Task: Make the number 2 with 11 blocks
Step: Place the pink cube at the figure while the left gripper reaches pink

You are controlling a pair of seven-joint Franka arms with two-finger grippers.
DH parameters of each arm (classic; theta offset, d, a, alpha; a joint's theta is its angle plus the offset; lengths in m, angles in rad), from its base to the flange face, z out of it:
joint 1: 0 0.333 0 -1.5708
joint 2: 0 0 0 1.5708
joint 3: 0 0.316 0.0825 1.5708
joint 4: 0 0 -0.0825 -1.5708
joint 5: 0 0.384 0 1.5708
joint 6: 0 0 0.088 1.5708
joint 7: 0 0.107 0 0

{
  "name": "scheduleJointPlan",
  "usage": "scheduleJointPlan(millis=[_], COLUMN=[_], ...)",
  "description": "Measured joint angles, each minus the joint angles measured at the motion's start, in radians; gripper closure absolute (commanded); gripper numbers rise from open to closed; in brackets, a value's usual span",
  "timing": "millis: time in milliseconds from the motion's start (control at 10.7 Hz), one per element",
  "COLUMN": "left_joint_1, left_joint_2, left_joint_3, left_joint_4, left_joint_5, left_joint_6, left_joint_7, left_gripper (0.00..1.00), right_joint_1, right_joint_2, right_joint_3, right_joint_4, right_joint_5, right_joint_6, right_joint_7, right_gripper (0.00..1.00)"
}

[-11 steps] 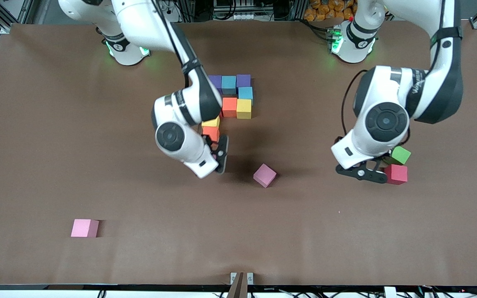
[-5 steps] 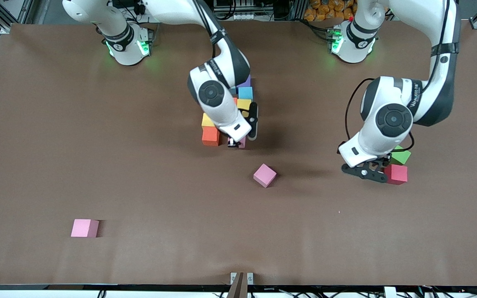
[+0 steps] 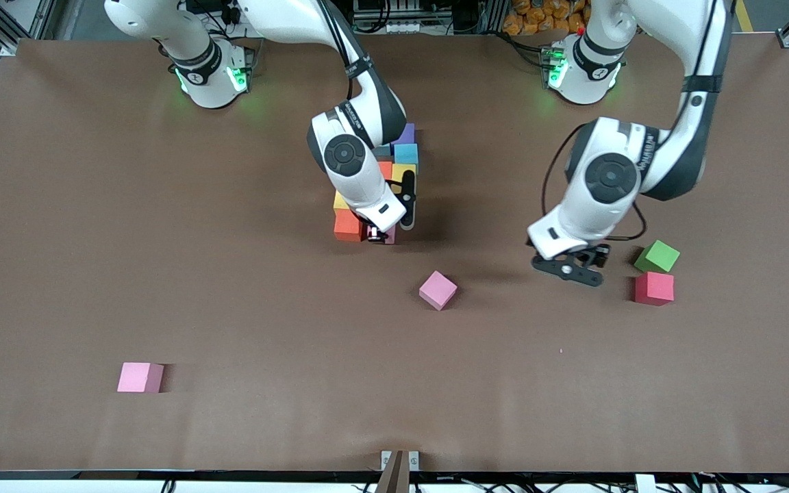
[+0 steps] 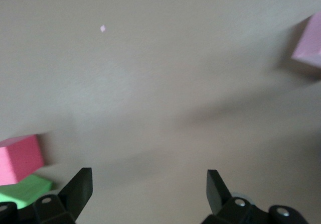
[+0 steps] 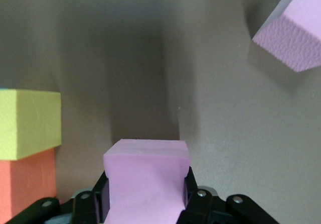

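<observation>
The number 2 stands partly built from purple (image 3: 405, 133), cyan (image 3: 407, 153), yellow (image 3: 405, 171) and orange (image 3: 348, 226) blocks, with much of it hidden under the right arm. My right gripper (image 3: 381, 237) (image 5: 145, 196) is shut on a pink block (image 5: 145, 176) and holds it low beside the orange block (image 5: 22, 184) and a yellow block (image 5: 27, 123). A loose pink block (image 3: 437, 289) (image 5: 293, 30) lies nearer the front camera. Another pink block (image 3: 140, 377) lies toward the right arm's end of the table. My left gripper (image 3: 570, 268) (image 4: 149, 191) hangs open and holds nothing.
A green cube (image 3: 657, 256) (image 4: 25, 191) and a deep red cube (image 3: 654, 287) (image 4: 20, 158) sit together toward the left arm's end, beside my left gripper. Bare brown table (image 3: 285, 329) lies between the loose pink blocks.
The right arm has swung round and carried its pink block in beside the orange block. My left gripper has moved off the green and red cubes toward the table's middle.
</observation>
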Motion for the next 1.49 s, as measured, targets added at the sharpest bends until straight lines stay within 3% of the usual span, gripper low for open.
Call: scheduleJointPlan(millis=[280, 653, 1306, 1400, 1493], left_joint_1=[-0.004, -0.008, -0.011, -0.016, -0.018], left_joint_2=[0.039, 0.188, 0.226, 0.231, 0.232], left_joint_3=[-0.052, -0.12, -0.152, -0.155, -0.156], left_joint_4=[0.086, 0.26, 0.275, 0.275, 0.275], left_joint_5=[0.0, 0.0, -0.043, -0.043, -0.043], left_joint_6=[0.027, 0.068, 0.204, 0.211, 0.213], left_joint_7=[-0.074, -0.228, -0.236, -0.235, -0.235], left_gripper=[0.0, 0.0, 0.0, 0.0, 0.0], right_joint_1=[0.001, 0.003, 0.004, 0.004, 0.004], right_joint_2=[-0.002, -0.014, -0.029, -0.029, -0.029], right_joint_3=[0.0, 0.001, 0.002, 0.002, 0.002], right_joint_4=[-0.017, -0.06, -0.092, -0.097, -0.103], right_joint_5=[0.0, 0.0, 0.0, 0.0, 0.0], right_joint_6=[0.005, 0.045, 0.065, 0.072, 0.079], right_joint_7=[-0.018, -0.029, -0.036, -0.036, -0.036], right_gripper=[0.89, 0.89, 0.87, 0.67, 0.4])
